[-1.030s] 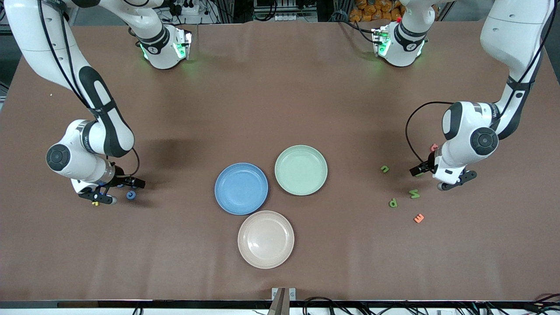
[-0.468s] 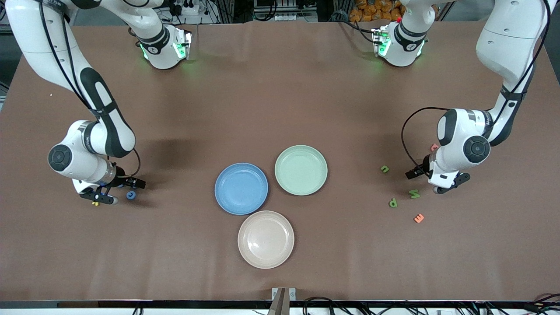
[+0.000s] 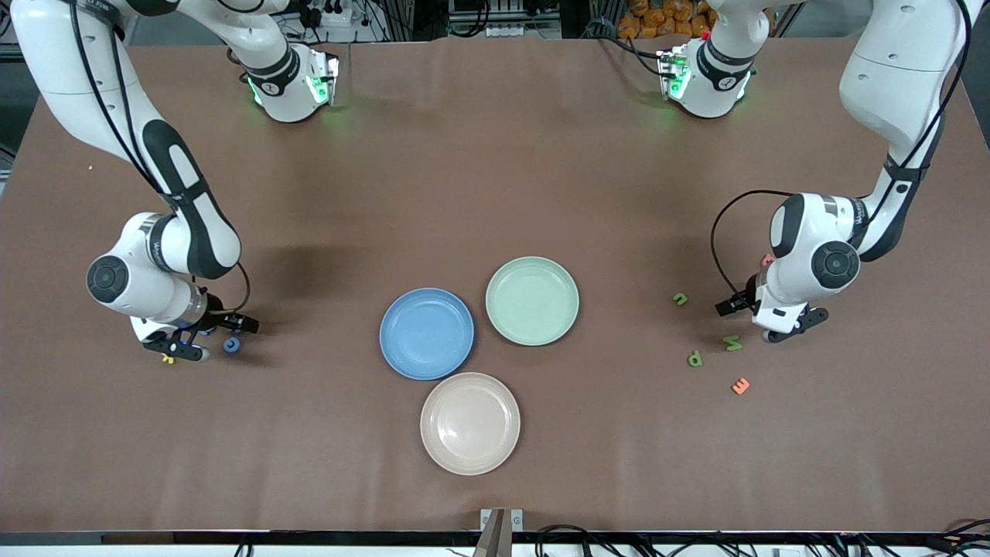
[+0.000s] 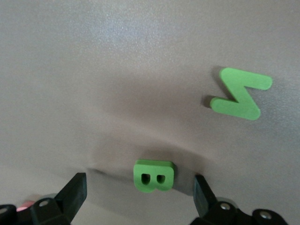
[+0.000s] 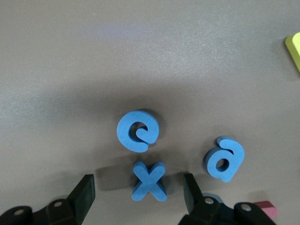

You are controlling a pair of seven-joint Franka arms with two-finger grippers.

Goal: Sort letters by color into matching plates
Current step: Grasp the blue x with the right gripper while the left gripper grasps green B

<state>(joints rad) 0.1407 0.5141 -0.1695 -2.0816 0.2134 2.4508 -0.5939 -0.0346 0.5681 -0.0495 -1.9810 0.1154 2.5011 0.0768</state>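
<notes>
Blue plate (image 3: 426, 333), pale green plate (image 3: 532, 300), beige plate (image 3: 469, 422), brown table (image 3: 495, 193).

Foam letters: green B (image 4: 153, 176), green Z (image 4: 241, 93); blue e (image 5: 138, 131), x (image 5: 149, 181), a (image 5: 224, 158)

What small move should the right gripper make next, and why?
Probably close on the blue x. The right gripper is low over the table with its open jaws on either side of that letter, and the blue plate holds nothing yet.

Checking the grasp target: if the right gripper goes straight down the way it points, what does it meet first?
Probably the blue letter x, lying on the table between the open fingers of the right gripper; the blue e lies just past it.
</notes>
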